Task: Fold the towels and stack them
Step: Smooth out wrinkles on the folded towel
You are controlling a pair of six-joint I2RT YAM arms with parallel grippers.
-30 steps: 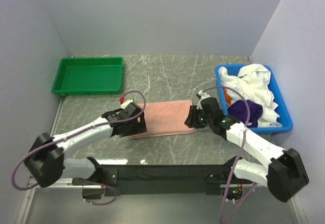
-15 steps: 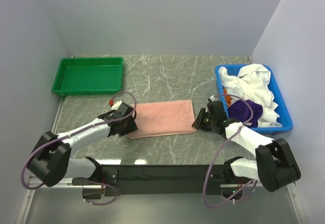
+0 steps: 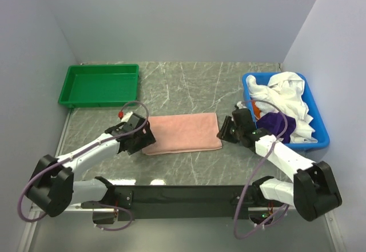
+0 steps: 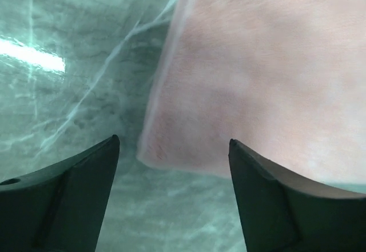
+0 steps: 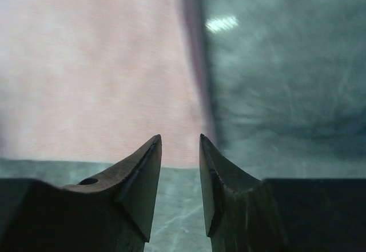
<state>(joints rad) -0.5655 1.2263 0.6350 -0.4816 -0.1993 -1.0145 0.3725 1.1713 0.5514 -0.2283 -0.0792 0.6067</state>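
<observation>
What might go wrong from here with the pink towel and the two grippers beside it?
The left gripper hangs open at the pink towel's near-left corner; closing there might catch only a sliver and slip. The right gripper's jaws stand barely apart at the right edge, so they might shove and wrinkle the cloth. The right arm runs beside the blue bin and might snag its purple towel.

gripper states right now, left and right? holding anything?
Left gripper: open wide, empty, just short of the pink towel corner.
Right gripper: open by a narrow gap, empty.
</observation>
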